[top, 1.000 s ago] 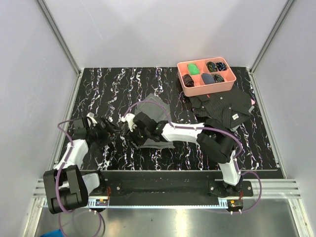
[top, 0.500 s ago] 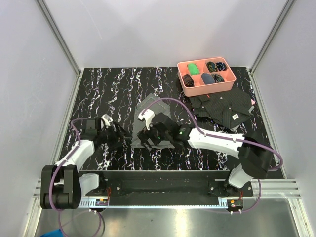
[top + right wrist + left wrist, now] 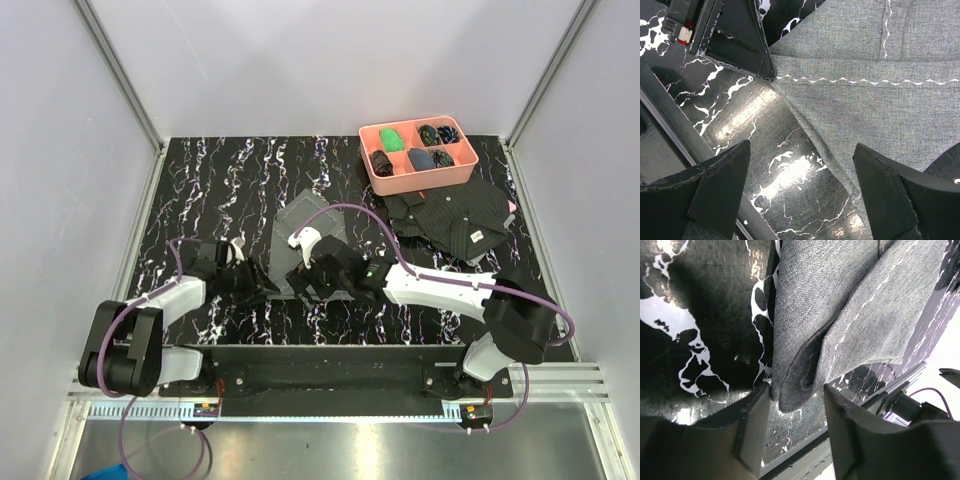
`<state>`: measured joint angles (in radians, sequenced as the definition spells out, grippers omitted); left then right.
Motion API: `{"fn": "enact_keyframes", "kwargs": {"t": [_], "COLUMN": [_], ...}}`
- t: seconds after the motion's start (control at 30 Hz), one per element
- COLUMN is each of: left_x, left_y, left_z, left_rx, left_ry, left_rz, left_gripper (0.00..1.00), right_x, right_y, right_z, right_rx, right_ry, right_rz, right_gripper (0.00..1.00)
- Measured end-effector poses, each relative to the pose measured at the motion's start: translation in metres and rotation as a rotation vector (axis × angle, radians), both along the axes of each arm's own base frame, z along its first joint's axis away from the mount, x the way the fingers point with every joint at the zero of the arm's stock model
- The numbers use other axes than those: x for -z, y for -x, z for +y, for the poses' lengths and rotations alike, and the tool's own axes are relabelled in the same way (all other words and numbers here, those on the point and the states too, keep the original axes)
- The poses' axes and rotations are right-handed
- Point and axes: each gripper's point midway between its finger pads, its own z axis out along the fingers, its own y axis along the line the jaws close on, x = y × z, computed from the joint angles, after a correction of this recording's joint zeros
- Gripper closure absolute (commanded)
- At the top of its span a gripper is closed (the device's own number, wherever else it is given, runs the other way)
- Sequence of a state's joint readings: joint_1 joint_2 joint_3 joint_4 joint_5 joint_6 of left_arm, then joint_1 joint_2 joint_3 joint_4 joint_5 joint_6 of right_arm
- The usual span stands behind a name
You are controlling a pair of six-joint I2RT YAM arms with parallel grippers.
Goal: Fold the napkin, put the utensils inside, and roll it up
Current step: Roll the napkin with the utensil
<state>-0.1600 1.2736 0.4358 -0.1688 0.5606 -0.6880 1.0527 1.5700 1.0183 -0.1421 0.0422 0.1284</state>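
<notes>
Folded grey napkin (image 3: 300,218) at middle of marbled table (image 3: 210,180), between both arms. From above, finger gaps unreadable. Via left wrist: left gripper (image 3: 797,392) half-open astride napkin's corner, unclamped. Via right wrist: right gripper (image 3: 805,175) spread wide, empty, over the napkin.

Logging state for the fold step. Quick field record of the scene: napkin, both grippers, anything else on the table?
napkin: grey cloth, partly folded, mid table
left gripper: fingers straddle napkin's near corner; grip unclear
right gripper: open, over napkin's near edge, holding nothing
utensils: not in view
pink tray: far right, small dark and green items
black striped cloth: beside tray, white tag
</notes>
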Motion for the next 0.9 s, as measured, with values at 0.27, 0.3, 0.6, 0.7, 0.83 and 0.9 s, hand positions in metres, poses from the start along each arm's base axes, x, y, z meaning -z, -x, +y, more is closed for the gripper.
{"fn": "enact_keyframes", "kwargs": {"t": [0.27, 0.3, 0.6, 0.7, 0.83, 0.9], "left_x": [0.002, 0.000, -0.029, -0.032, -0.033, -0.033], "left_y": [-0.002, -0.004, -0.026, -0.027, -0.028, -0.029], "left_z": [-0.002, -0.003, -0.013, -0.013, -0.010, -0.006], "left_rx": [0.001, 0.000, 0.019, 0.018, 0.006, -0.008], "left_ry": [0.005, 0.007, 0.069, 0.084, 0.097, 0.099], "left_rz": [0.014, 0.013, -0.047, -0.044, -0.040, -0.034], "left_gripper": [0.99, 1.00, 1.00, 1.00, 1.00, 1.00], "right_x": [0.011, 0.017, 0.053, 0.053, 0.044, 0.040], "right_y": [0.003, 0.003, 0.008, 0.006, 0.001, -0.003], "right_z": [0.007, 0.009, 0.033, 0.044, 0.050, 0.052], "right_rx": [-0.058, -0.070, -0.152, -0.144, -0.121, -0.107], "right_ry": [0.009, 0.016, 0.111, 0.138, 0.148, 0.139], "right_rz": [0.006, 0.009, -0.095, -0.179, -0.274, -0.303], "right_gripper": [0.08, 0.08, 0.07, 0.07, 0.06, 0.05]}}
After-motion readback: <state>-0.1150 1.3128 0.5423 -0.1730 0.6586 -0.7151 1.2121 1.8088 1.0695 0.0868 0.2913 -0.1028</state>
